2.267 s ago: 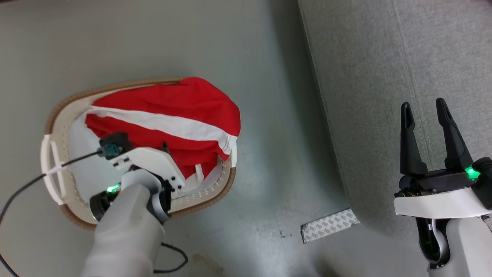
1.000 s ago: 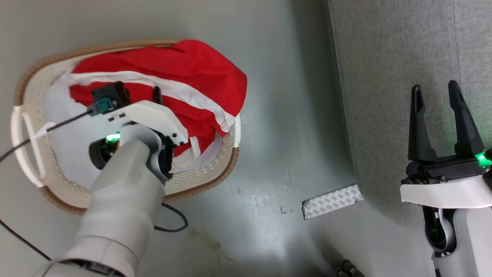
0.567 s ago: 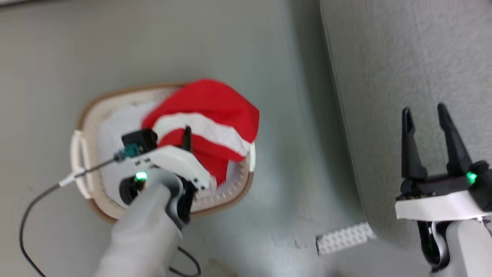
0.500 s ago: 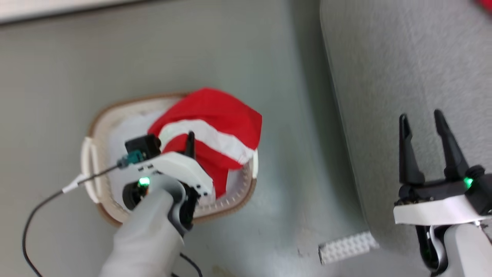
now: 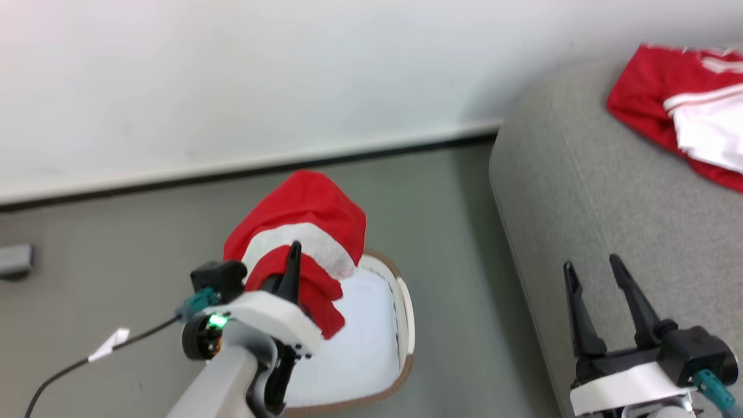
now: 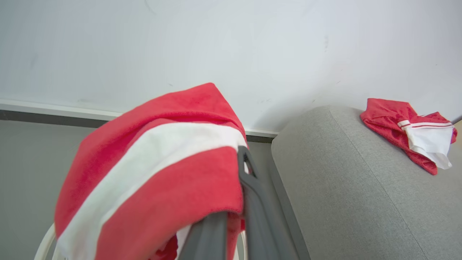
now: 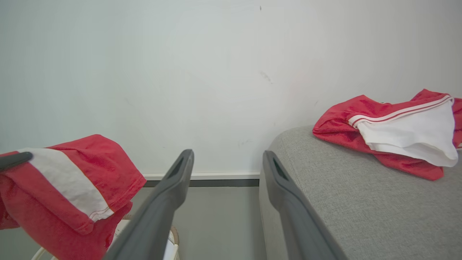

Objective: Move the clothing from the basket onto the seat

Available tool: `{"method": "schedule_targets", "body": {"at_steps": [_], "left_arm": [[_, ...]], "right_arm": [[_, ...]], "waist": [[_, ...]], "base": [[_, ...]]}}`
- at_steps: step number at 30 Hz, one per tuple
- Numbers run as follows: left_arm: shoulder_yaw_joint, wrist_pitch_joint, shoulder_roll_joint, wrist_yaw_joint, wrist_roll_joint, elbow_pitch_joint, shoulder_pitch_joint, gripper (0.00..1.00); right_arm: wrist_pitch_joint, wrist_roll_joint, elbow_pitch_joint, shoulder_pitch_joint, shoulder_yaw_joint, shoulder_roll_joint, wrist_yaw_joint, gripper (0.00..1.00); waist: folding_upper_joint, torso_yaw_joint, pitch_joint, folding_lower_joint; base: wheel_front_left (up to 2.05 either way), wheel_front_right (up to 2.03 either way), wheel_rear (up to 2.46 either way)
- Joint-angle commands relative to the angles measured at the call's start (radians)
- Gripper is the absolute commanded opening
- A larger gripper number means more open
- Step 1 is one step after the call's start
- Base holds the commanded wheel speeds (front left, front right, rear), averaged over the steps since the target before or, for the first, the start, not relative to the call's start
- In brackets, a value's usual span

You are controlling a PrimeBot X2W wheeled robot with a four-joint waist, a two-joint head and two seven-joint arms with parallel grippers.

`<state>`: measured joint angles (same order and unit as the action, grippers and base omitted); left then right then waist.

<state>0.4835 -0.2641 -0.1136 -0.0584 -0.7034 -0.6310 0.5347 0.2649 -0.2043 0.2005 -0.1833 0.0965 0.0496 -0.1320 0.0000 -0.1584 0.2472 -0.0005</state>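
A red garment with a broad white stripe (image 5: 302, 232) hangs bunched over my left gripper (image 5: 292, 261), which is shut on it and holds it up above the basket (image 5: 400, 302). The left wrist view has the same clothing (image 6: 151, 162) draped over the fingers (image 6: 252, 191). The basket's pale bottom lies bare below. My right gripper (image 5: 592, 290) stands open at the lower right, beside the grey seat (image 5: 580, 186), with nothing between its fingers. A second red and white garment (image 5: 691, 110) lies on the seat's far end.
A white wall with a dark skirting line (image 5: 232, 168) runs behind the basket. Grey floor (image 5: 453, 244) separates basket and seat. A black cable (image 5: 81, 363) trails from my left wrist. A small grey block (image 5: 14, 260) sits at the left edge.
My left gripper has lifted the red garment up out of the basket. The head camera has tilted up, bringing the wall and the garment on the seat into view. The right gripper stays open.
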Motion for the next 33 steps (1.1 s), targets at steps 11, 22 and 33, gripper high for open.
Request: {"method": "schedule_targets", "body": {"at_steps": [11, 22, 33], "left_arm": [[0.025, 0.015, -0.123, -0.048, 0.050, 0.296, -0.202, 0.00], [0.036, 0.079, -0.206, -0.124, 0.075, 0.545, -0.318, 0.00], [0.116, 0.184, -0.260, -0.070, 0.096, 0.694, -0.294, 0.00]], "right_arm": [[-0.001, 0.011, 0.020, 0.085, 0.037, 0.002, 0.003, 1.00], [-0.001, 0.030, 0.011, 0.094, 0.107, 0.002, 0.003, 1.00], [-0.001, 0.044, -0.003, -0.020, 0.349, 0.097, 0.003, 1.00]], "waist": [[0.0000, 0.032, -0.193, 0.0005], [0.0000, 0.037, -0.225, 0.0005], [0.0000, 0.036, -0.222, 0.0005]], "base": [[0.00, 0.00, 0.00], [0.00, 0.00, 0.00], [0.00, 0.00, 0.00]]}}
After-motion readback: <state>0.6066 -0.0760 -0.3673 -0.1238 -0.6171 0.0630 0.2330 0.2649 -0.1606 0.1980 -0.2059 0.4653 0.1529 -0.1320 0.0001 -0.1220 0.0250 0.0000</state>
